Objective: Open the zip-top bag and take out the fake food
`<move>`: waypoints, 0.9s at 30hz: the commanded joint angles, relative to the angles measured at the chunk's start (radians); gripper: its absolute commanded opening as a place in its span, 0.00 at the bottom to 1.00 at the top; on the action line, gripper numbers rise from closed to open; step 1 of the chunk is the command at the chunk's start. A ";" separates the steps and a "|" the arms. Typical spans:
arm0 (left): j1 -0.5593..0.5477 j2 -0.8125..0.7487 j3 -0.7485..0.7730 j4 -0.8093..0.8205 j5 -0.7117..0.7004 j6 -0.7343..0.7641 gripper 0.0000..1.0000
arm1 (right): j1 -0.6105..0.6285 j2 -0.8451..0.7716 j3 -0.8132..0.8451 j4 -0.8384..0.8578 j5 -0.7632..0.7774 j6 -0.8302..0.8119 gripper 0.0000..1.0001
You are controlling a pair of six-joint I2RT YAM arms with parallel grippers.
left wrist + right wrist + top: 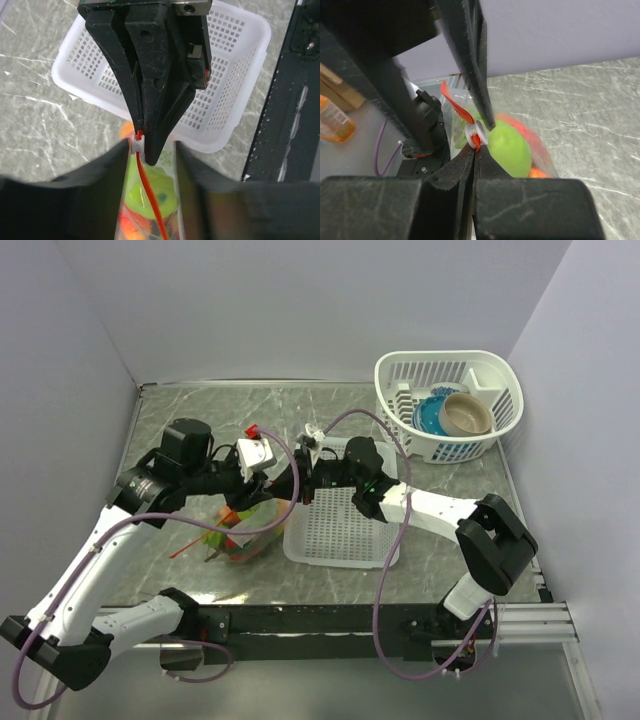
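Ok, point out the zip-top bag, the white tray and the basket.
zip-top bag point(245, 538): top view, on its food-filled middle.
white tray point(345, 525): top view, on its bare slotted floor.
basket point(455, 448): top view, on its near wall.

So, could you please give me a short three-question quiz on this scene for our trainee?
1. True or false: the right pincer is shut on the orange-red zip edge of the clear zip-top plastic bag.
2. Where do the blue and beige bowls sit? A) inside the bag B) inside the white plastic basket C) on the floor
3. Fill in: the glossy plastic fake food lies ____ the bag.
Key: 1 true; 2 B; 3 inside.
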State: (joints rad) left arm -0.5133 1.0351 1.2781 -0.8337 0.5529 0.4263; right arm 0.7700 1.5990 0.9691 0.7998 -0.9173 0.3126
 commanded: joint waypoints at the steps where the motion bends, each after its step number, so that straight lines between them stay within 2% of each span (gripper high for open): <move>1: 0.016 0.022 0.036 0.010 0.038 0.023 0.38 | 0.003 -0.054 0.034 0.041 -0.005 -0.003 0.00; 2: 0.022 0.031 0.043 0.002 0.044 0.025 0.32 | 0.003 -0.054 0.036 0.041 -0.005 -0.003 0.00; 3: 0.025 0.036 0.052 -0.008 0.050 0.028 0.30 | 0.005 -0.053 0.034 0.039 -0.003 -0.003 0.00; 8: 0.027 0.040 0.043 -0.001 0.062 0.020 0.33 | 0.005 -0.053 0.033 0.038 -0.006 -0.003 0.00; 11: 0.029 0.034 0.036 0.011 0.059 0.019 0.30 | 0.003 -0.054 0.036 0.032 -0.006 -0.007 0.00; 13: 0.029 0.034 0.041 0.004 0.058 0.022 0.23 | 0.003 -0.053 0.031 0.032 -0.006 -0.007 0.00; 14: 0.029 0.036 0.044 -0.004 0.056 0.026 0.12 | 0.005 -0.051 0.031 0.035 -0.005 -0.007 0.00; 16: 0.032 0.039 0.059 -0.030 0.045 0.035 0.01 | 0.002 -0.053 0.029 0.027 -0.002 -0.010 0.00; 27: 0.052 -0.023 0.009 -0.050 -0.025 0.078 0.01 | 0.002 -0.054 0.043 0.015 0.008 -0.013 0.00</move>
State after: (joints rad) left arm -0.4744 1.0500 1.2900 -0.8661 0.5755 0.4656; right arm 0.7734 1.5970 0.9714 0.7876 -0.9176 0.3046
